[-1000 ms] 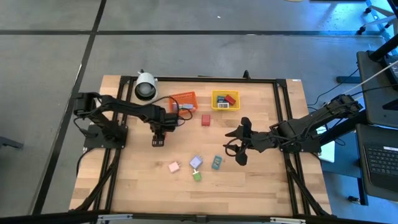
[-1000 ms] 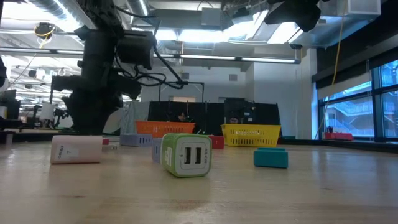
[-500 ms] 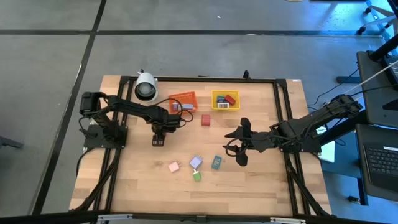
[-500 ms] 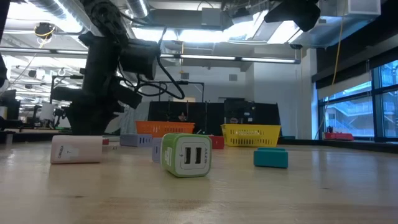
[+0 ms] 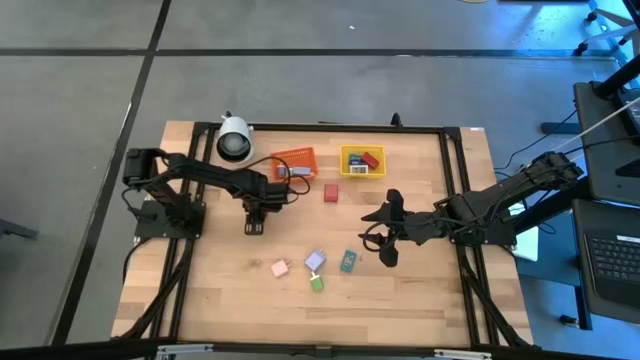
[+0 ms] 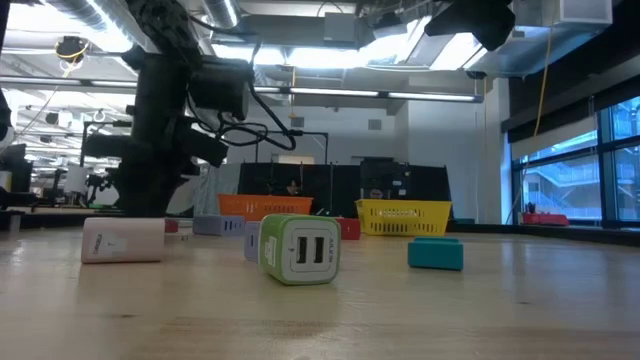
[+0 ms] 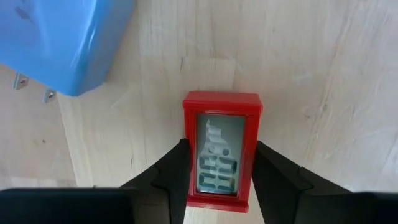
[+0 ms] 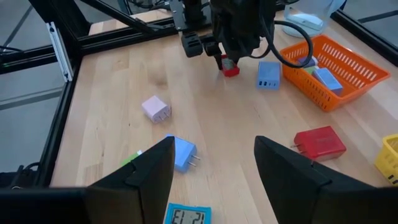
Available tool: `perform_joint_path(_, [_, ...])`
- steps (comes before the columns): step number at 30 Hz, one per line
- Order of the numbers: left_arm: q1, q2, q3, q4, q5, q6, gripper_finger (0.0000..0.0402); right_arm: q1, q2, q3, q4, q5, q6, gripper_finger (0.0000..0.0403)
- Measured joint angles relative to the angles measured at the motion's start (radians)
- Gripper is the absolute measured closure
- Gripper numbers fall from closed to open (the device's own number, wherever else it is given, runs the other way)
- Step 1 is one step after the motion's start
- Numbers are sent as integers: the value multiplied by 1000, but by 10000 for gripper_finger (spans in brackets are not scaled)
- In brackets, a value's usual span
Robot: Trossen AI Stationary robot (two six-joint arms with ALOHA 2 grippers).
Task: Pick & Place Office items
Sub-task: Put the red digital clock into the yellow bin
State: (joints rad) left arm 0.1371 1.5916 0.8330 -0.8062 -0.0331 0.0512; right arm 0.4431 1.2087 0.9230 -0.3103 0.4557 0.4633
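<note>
- The left gripper [image 5: 255, 222] is down at the table [image 5: 420, 300], left of centre, just near of the orange mesh bin [image 5: 295, 162].
- In the left wrist view its two dark fingers [image 7: 177, 171] press the long sides of a small red block with a grey display [image 7: 222, 149], so the gripper is clamped on it.
- That red block lies flat on the wood, display face up; its long axis runs along the fingers, pointing away from the wrist.
- A blue block [image 7: 62, 43] with two metal prongs lies just beside it without touching, prongs aimed toward the gripper side.
- From the right wrist view the same red block [image 8: 231, 68] shows under the left gripper, with the blue block [image 8: 268, 74] between it and the orange bin [image 8: 336, 74].
- The right gripper [image 5: 385, 235] hovers right of centre, its fingers [image 8: 149, 177] spread well apart and holding nothing.
- Just left of it lies a teal block with a display [image 5: 348, 262], face up.
- Farther left are a lilac-blue plug block [image 5: 315, 261], a green block [image 5: 317, 284] just near of it, and a pink block [image 5: 280, 268].
- A larger red block [image 5: 331, 192] lies apart between the two bins' near edges.
- The yellow mesh bin [image 5: 346, 168] at the far side holds red and blue items; the orange bin holds blue ones.
- A white cylindrical object [image 5: 234, 140] stands at the far left corner.
</note>
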Motion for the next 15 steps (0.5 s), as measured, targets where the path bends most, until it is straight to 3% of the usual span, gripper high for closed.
perform_joint_path(11, [0, -2, 0, -4, -1, -6, 264, 0, 0, 0, 1, 1, 0, 179])
perform_joint_path(15, [0, -3, 1, -5, -1, -12, 264, 0, 0, 0, -12, 58, -1, 179])
